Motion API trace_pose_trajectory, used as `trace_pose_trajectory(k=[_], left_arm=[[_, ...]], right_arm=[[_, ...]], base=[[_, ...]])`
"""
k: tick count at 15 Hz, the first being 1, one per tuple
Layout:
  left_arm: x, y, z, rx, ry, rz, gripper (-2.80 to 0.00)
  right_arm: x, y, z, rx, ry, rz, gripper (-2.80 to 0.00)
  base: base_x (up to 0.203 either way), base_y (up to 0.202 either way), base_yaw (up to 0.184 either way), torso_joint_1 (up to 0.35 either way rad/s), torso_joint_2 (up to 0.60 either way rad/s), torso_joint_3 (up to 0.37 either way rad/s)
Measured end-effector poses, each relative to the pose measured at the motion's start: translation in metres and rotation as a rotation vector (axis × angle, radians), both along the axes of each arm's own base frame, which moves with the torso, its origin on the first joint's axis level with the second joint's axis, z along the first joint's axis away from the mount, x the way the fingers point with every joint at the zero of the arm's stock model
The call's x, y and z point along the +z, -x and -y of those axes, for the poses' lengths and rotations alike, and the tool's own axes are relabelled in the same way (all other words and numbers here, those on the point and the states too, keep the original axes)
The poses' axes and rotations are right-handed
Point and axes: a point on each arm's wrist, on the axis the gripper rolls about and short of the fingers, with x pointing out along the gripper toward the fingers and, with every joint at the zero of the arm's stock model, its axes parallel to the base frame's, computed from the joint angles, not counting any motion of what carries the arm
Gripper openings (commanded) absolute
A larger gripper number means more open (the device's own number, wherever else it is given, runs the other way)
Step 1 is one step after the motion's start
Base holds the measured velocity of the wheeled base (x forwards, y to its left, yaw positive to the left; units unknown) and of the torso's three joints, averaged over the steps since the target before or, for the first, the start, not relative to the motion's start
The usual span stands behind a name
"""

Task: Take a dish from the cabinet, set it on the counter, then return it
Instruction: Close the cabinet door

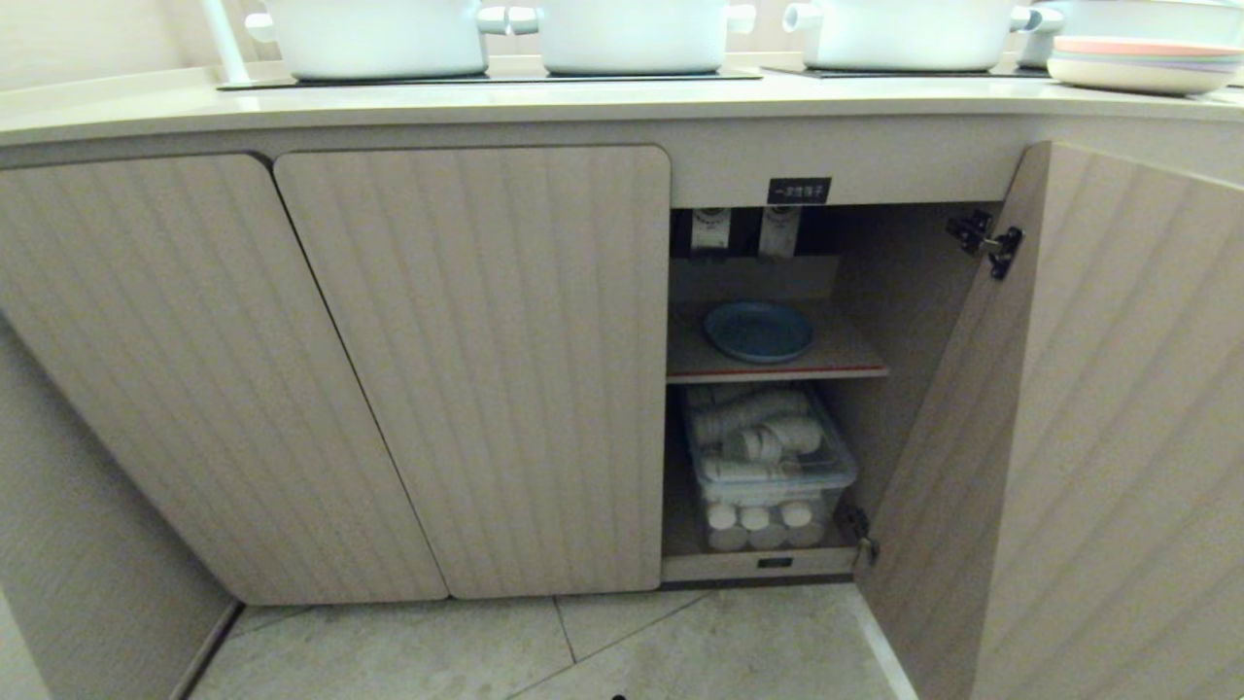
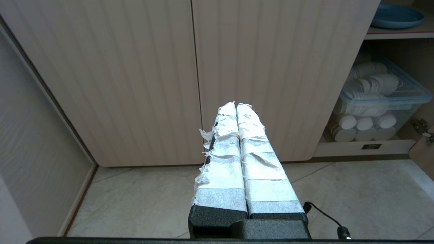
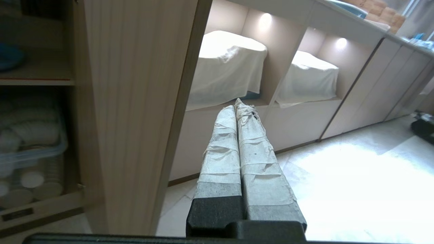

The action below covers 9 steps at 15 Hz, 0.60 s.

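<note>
The light-blue dish lies on the inner shelf of the beige ribbed cabinet, whose right door stands open. The dish also shows at the edge of the left wrist view, and a sliver of it in the right wrist view. The cream counter runs above. Neither arm is in the head view. My left gripper is shut and empty, low in front of the closed doors. My right gripper is shut and empty, beside the inner face of the open door.
A clear bin of white cups fills the cabinet's lower space. White pots stand on black cooktop panels, and stacked plates topped by a pink one sit at the counter's right. Tiled floor lies below. Cloth-covered shapes sit in lit niches to the right.
</note>
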Motion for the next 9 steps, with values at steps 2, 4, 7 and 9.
trace_pose_trajectory(k=[2, 4, 7, 9], left_arm=[[0.000, 0.000, 0.000, 0.000, 0.000, 0.000, -2.80], [0.000, 0.000, 0.000, 0.000, 0.000, 0.000, -2.80], [0.000, 0.000, 0.000, 0.000, 0.000, 0.000, -2.80], [0.000, 0.000, 0.000, 0.000, 0.000, 0.000, -2.80]], right_arm=[[-0.001, -0.001, 0.000, 0.000, 0.015, -0.061, -2.80], [0.000, -0.002, 0.000, 0.001, -0.007, -0.115, -2.80], [0.012, -0.010, 0.000, -0.021, -0.040, -0.131, -2.80], [0.021, -0.019, -0.001, -0.048, -0.062, -0.131, -2.80]], base=[[0.000, 0.000, 0.000, 0.000, 0.00, 0.000], [0.000, 0.000, 0.000, 0.000, 0.00, 0.000], [0.000, 0.000, 0.000, 0.000, 0.00, 0.000], [0.000, 0.000, 0.000, 0.000, 0.00, 0.000]])
